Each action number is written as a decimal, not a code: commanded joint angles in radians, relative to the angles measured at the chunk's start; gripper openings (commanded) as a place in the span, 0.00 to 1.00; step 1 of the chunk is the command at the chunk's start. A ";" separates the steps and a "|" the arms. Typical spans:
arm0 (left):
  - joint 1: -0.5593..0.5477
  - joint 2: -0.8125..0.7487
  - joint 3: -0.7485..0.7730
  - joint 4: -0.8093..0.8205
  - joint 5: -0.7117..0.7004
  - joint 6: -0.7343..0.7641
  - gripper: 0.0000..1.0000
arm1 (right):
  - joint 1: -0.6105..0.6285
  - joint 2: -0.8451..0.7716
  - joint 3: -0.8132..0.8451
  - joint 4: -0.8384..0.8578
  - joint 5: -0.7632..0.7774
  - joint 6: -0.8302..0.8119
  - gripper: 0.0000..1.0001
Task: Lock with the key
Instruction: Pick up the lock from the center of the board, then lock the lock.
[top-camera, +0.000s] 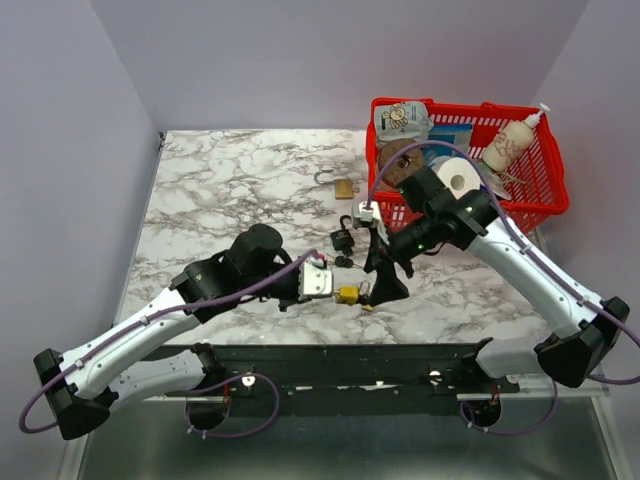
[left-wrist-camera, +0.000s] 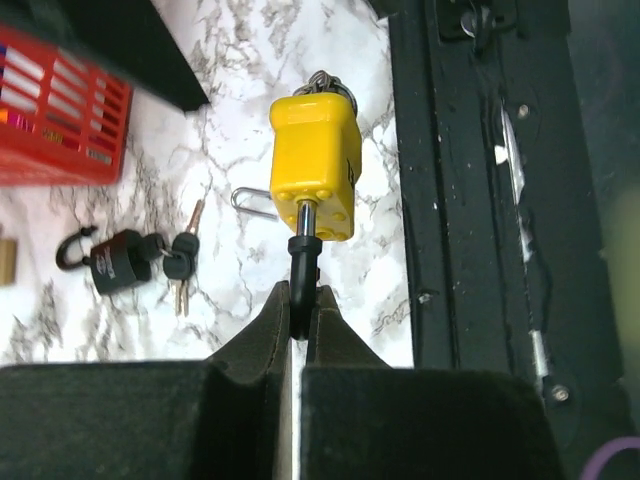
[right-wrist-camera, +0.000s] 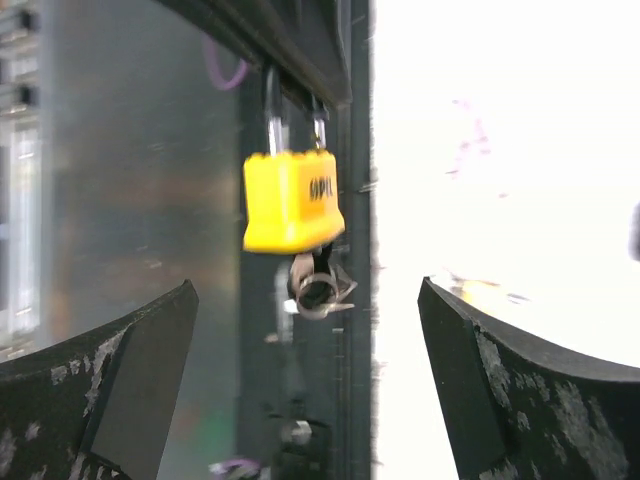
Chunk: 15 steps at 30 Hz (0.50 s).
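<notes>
Where the two arms meet at lower centre of the overhead view, we see the yellow padlock (top-camera: 348, 294) at the near edge of the marble table (top-camera: 220, 190). The left gripper (top-camera: 333, 290) is on its left and the right gripper (top-camera: 385, 282) just to its right. Above them lie a black padlock (top-camera: 342, 240) and, further up, a brass padlock (top-camera: 345, 187). A red basket (top-camera: 545, 205) fills the upper right. In the left wrist view, the left gripper (left-wrist-camera: 300, 300) is clenched at bottom centre on the dark shackle (left-wrist-camera: 303, 262). The yellow padlock (left-wrist-camera: 315, 180) juts up from it at centre frame, with a key ring (left-wrist-camera: 325, 84) at its far end. The black padlock (left-wrist-camera: 125, 260), its keys (left-wrist-camera: 185, 270) and the silver shackle of another padlock lie on the marble to the left. In the right wrist view, the right gripper (right-wrist-camera: 305, 290) is released, its fingers (right-wrist-camera: 140, 360) spread wide in the lower corners. The yellow padlock (right-wrist-camera: 293, 200) hangs at centre, untouched, with the key ring (right-wrist-camera: 318, 290) beneath.
</notes>
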 joint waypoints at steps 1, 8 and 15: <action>0.091 -0.012 0.093 0.047 0.171 -0.171 0.00 | -0.042 -0.112 0.070 0.045 0.094 -0.062 1.00; 0.121 -0.005 0.157 0.068 0.290 -0.307 0.00 | -0.011 -0.281 -0.056 0.236 0.059 -0.034 1.00; 0.131 0.052 0.223 0.074 0.300 -0.361 0.00 | 0.050 -0.241 -0.042 0.239 0.071 -0.074 1.00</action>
